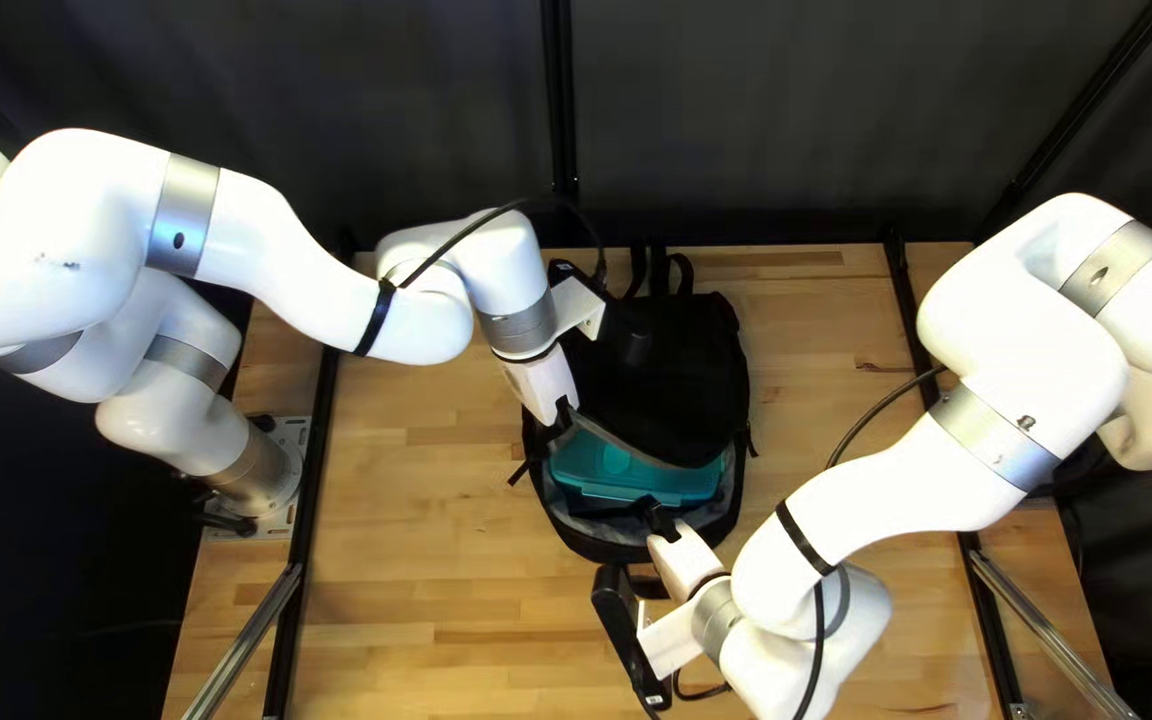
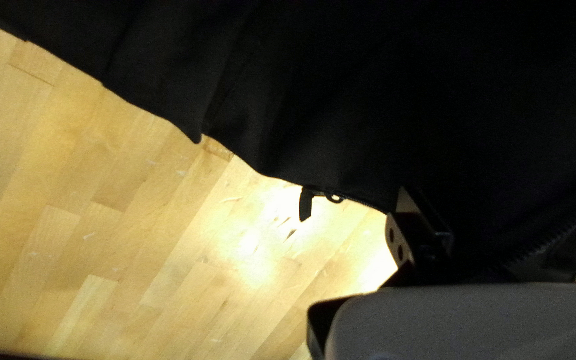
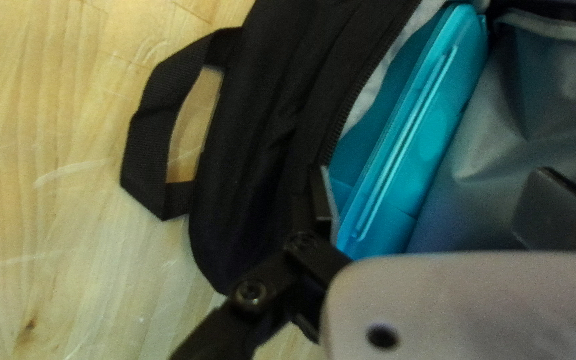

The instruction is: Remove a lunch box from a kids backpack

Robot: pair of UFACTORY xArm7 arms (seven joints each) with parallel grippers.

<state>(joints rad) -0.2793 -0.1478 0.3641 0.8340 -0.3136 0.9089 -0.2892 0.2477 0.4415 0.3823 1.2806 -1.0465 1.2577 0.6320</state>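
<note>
We have the teal lunch box [image 1: 630, 470] inside the black backpack [image 1: 574, 531], its lid showing at the opening below the dark flap [image 1: 670, 387]. Our left gripper [image 1: 563, 415] is closed down on the flap's zippered edge (one finger is lost in the black cloth). Our right gripper [image 1: 658, 515] stands wide open with nothing clamped, one finger by the zipper and the other over the grey lining [image 3: 495, 153], the lunch box partly between them

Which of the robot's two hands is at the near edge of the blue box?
The right hand, open by the box; the left hand is at the black flap instead.
</note>
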